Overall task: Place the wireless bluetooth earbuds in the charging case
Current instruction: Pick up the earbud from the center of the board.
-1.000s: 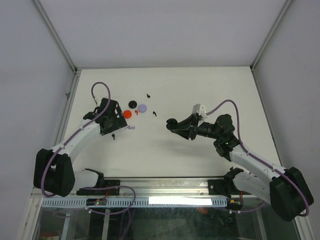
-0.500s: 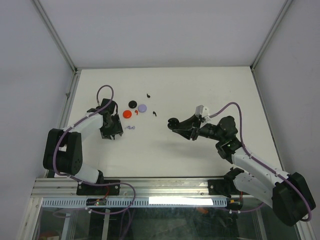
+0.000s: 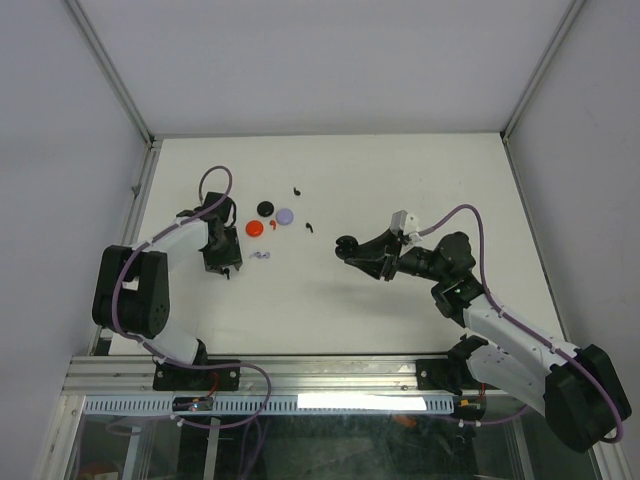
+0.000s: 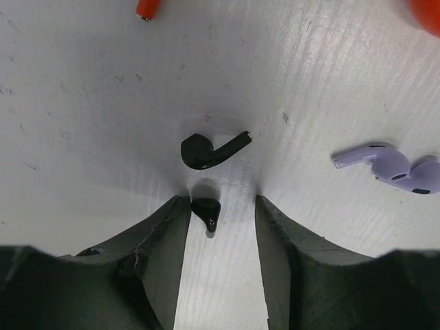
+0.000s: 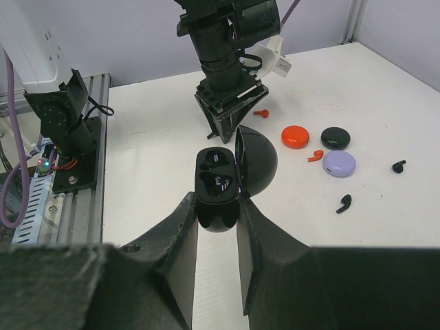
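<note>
**A:** White table, pale walls round it. Where do things stand?

**B:** It's the pick-up step. The left gripper is down at the table top with its fingers apart. A black earbud sits in the gap between them, close to the left one. I can't see any squeeze on it.

**A:** And the other black earbud?

**B:** It's lying just past the fingertips, outside the gap. A pair of purple earbuds lies off to one side, well apart from the fingers.

**A:** The case?

**B:** The right gripper is clamped on the black charging case. It seems to hold it up off the table, out to the right of the loose pieces, with the lid swung open. Both sockets look vacant, but they're dark, so I wouldn't swear to it.

**A:** So what's next?

**B:** I'd judge the left fingers need to close squarely on the bud between them without nudging its neighbour. Then it's a lift and a carry across to the open case. The bud is tiny and looks smooth, so a poor grip could flick it away or twist it. It probably has to go stem-first into the matching socket.
</note>
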Tool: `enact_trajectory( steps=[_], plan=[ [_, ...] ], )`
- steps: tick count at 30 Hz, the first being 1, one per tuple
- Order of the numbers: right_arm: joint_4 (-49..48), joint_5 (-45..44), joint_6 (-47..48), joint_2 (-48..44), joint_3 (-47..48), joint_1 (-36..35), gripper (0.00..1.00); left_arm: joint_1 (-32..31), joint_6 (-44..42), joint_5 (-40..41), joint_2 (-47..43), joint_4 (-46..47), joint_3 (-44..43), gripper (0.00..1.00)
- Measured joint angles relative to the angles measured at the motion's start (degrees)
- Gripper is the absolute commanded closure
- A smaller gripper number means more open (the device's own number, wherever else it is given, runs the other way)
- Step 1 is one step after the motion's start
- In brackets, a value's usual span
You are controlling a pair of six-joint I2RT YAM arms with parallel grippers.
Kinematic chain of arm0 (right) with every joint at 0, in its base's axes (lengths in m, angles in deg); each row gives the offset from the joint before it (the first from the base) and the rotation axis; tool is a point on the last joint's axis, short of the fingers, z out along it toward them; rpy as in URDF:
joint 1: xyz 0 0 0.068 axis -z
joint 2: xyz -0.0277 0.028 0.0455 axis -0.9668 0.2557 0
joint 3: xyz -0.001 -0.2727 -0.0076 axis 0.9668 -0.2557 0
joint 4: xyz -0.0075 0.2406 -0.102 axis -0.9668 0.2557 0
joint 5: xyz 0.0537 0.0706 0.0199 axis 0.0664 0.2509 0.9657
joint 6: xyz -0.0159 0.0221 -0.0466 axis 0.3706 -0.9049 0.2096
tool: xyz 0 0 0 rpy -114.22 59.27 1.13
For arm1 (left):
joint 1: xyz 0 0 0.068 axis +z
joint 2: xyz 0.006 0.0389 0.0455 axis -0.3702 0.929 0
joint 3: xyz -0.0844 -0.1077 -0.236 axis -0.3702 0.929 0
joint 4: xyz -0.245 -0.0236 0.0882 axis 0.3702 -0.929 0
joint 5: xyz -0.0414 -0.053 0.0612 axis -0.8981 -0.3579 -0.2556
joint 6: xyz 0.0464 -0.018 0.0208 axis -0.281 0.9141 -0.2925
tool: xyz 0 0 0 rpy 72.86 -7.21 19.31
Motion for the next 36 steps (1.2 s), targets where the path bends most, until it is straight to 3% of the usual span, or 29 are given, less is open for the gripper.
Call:
enact_trajectory(
  steps=[12, 19, 24, 32, 36],
  plan=[
    [-0.15, 0.00, 0.09, 0.00, 0.00, 0.00, 1.00, 0.00, -1.20, -0.57, 1.05, -1.11, -0.90, 0.67],
    [-0.11, 0.02, 0.22, 0.00, 0.00, 0.00, 1.00, 0.37, -2.14, -1.18, 1.25, -1.42, -1.16, 0.85],
    [-0.17, 0.07, 0.20, 0.33, 0.00, 0.00, 1.00, 0.35, -2.25, -3.19, 0.35, -1.31, -1.16, 0.87],
    [-0.74, 0.11, -0.02, 2.73, 0.00, -0.26, 1.00, -0.50, -1.03, -6.67, -11.30, 0.15, -1.16, 0.89],
    [-0.74, -0.48, 0.04, 3.43, 0.26, -1.51, 1.00, -4.02, 0.39, -7.08, -17.86, 2.19, -1.55, 0.89]
  ],
)
